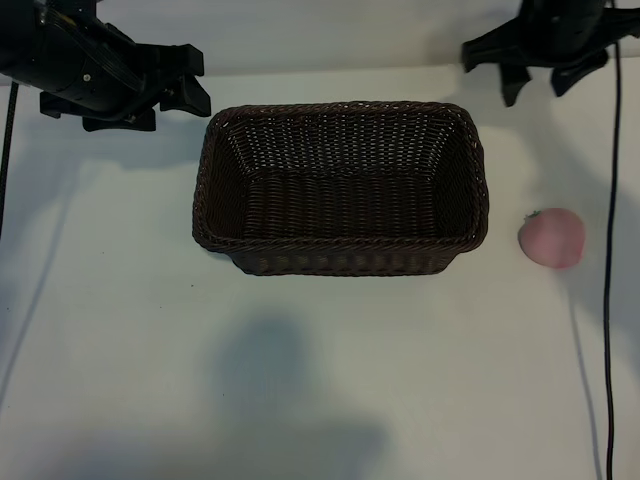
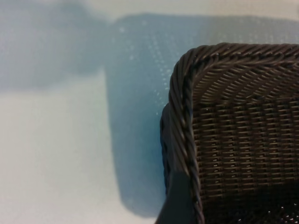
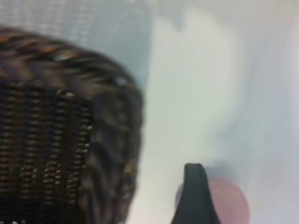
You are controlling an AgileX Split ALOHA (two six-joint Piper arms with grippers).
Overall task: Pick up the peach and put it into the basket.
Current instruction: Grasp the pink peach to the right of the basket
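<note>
The dark-brown wicker basket (image 1: 340, 255) stands in the middle of the white table, with nothing inside it. To its right, the pale-pink peach (image 1: 551, 238) lies on the table, a short gap from the basket's side. My left gripper (image 1: 196, 80) hovers open beyond the basket's far left corner. My right gripper (image 1: 540, 86) hangs open beyond the far right corner, well back from the peach and holding nothing. In the right wrist view one dark finger (image 3: 195, 196) partly covers the peach (image 3: 230, 203), beside the basket's corner (image 3: 107, 140). The left wrist view shows the basket's braided rim (image 2: 180, 116).
A black cable (image 1: 610, 250) runs down the table's right side just beyond the peach. Another cable (image 1: 8, 150) hangs at the left edge. White tabletop (image 1: 320, 380) stretches in front of the basket, crossed by a soft shadow.
</note>
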